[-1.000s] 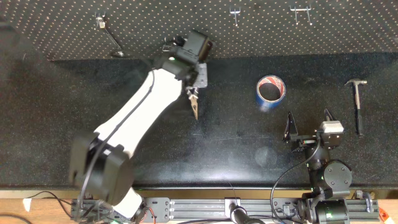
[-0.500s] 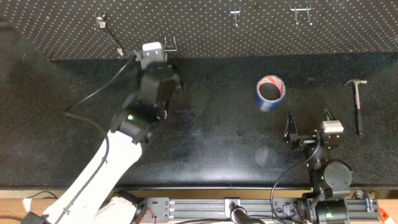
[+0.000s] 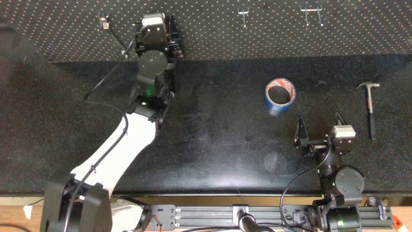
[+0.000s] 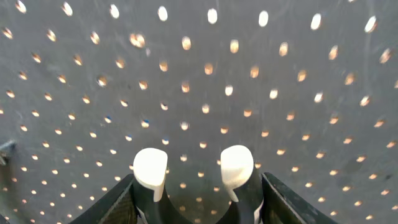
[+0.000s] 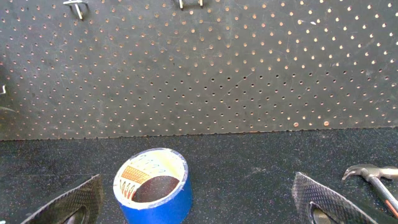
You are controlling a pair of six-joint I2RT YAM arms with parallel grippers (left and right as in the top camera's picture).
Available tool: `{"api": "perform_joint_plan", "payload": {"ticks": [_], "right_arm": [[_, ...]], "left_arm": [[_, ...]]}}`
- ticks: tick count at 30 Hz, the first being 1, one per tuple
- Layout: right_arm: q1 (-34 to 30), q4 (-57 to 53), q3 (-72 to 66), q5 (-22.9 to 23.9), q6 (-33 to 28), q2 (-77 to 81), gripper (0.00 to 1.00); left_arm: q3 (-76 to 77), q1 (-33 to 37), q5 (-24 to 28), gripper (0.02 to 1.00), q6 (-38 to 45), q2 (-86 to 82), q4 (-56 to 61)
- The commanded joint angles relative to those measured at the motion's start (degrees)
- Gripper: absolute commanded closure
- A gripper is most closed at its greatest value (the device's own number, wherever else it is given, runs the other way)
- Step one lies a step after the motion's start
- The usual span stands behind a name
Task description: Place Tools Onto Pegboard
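**Left arm swings up to the pegboard**

Since a second ago the left arm has swung from above the worktop, where it carried the pliers near the middle, up to the pegboard (image 3: 277, 35), and its tool now faces the holes close up.

The pegboard runs along the far edge of the black worktop (image 3: 219, 135). The left arm stretches from the near left corner up to the board. The left tool (image 4: 194, 186) is clamped on the pliers (image 4: 150, 171), whose two pale rounded ends stick out between the fingers and point at the board. Whether they touch the board cannot be told.

The right arm sits folded low at the near right, its tool (image 5: 198, 180) spread wide apart and holding nothing, with the blue roll of tape (image 3: 280, 95) just in front of it on the worktop. The hammer (image 3: 370, 109) lies near the right edge, head toward the board. A wrench (image 3: 116, 40) hangs on the board just left of the left tool. Two bare hooks (image 3: 243, 13) are fixed farther right.
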Motion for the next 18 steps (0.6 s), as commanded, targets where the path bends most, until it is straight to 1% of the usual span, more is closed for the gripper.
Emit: {"api": "perform_joint_plan", "payload": {"ticks": [1,5,8,9,11,12,13,14,15,16,17,18], "right_arm": [[0.37,-0.26,-0.24,0.31,0.61,-0.42,0.012],[0.37,-0.26,-0.24,0.33,0.61,-0.42,0.012],[0.37,-0.26,-0.24,0.31,0.61,-0.42,0.012],[0.37,-0.26,-0.24,0.33,0.61,-0.42,0.012],[0.37,-0.26,-0.24,0.33,0.61,-0.42,0.012],[0.37,-0.26,-0.24,0.33,0.61,-0.42,0.012],[0.37,-0.26,-0.24,0.33,0.61,-0.42,0.012],[0.37,-0.26,-0.24,0.31,0.61,-0.42,0.012],[0.37,-0.26,-0.24,0.33,0.61,-0.42,0.012],[0.37,-0.26,-0.24,0.31,0.61,-0.42,0.012],[0.37,-0.26,-0.24,0.31,0.61,-0.42,0.012],[0.37,-0.26,-0.24,0.31,0.61,-0.42,0.012]], "left_arm": [[0.87,0.26,1.97,0.991,0.96,3.93,0.87],[0.87,0.31,2.34,0.991,0.94,6.34,-2.14],[0.87,0.31,2.34,0.989,0.96,6.93,-2.16],[0.87,0.31,2.34,0.945,0.96,6.93,-2.97],[0.87,0.52,2.36,0.888,0.92,6.95,-4.85],[0.87,0.57,2.32,0.772,0.96,6.95,-5.33],[0.87,0.63,2.32,0.608,0.94,6.99,-5.31],[0.87,0.63,2.34,0.511,0.94,7.02,-5.33],[0.87,0.63,2.32,0.327,0.96,7.06,-5.31],[0.87,0.63,2.32,0.270,0.96,7.06,-5.31],[0.87,0.90,2.36,0.154,0.94,7.06,-5.31],[0.87,0.94,2.34,0.095,0.94,7.06,-5.31]]}}
